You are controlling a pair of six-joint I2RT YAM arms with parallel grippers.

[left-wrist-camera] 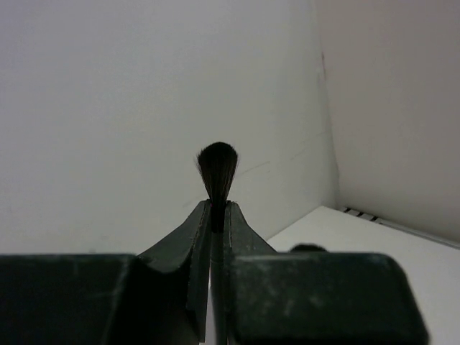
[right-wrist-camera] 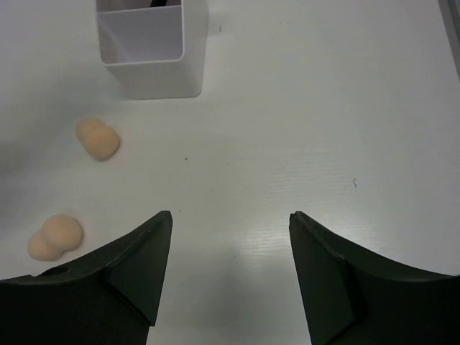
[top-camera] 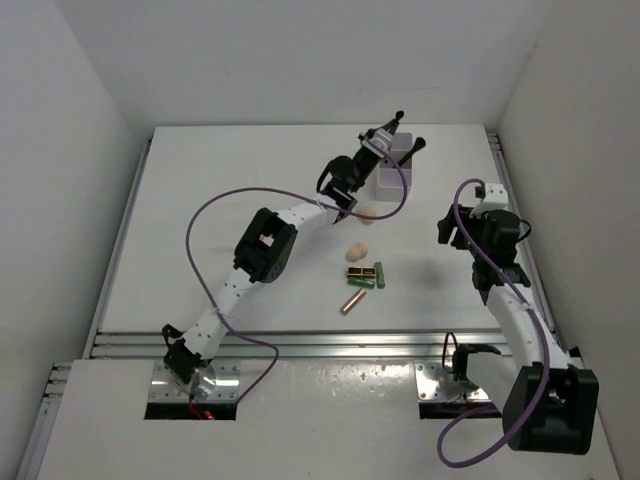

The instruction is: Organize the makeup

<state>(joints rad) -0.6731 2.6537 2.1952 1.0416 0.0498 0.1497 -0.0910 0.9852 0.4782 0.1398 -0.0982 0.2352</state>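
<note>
- White tabletop (top-camera: pixel 250 180), plain white walls (top-camera: pixel 300 60) on three sides.
- Mid-tabletop: copper tube (top-camera: pixel 351 302), then gold-black tube (top-camera: pixel 357 271) near green tube (top-camera: pixel 380 275).
- Beyond them, peach sponge (top-camera: pixel 356 250), then second sponge (top-camera: pixel 367 212).
- Right pincer (right-wrist-camera: pixel 230 223) spread apart, empty, above bare tabletop.
- Far side: white box (top-camera: pixel 397 172), black brush (top-camera: pixel 418 144) standing inside.
- Left pincer (left-wrist-camera: pixel 218 208) clamped on second black brush (left-wrist-camera: pixel 218 169), bristles up, by the box.

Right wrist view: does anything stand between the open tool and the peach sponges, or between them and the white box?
Nothing visible does. Only bare table lies between the right tool and the nearer sponge and farther sponge; the white box stands beyond them, unobstructed.
</note>
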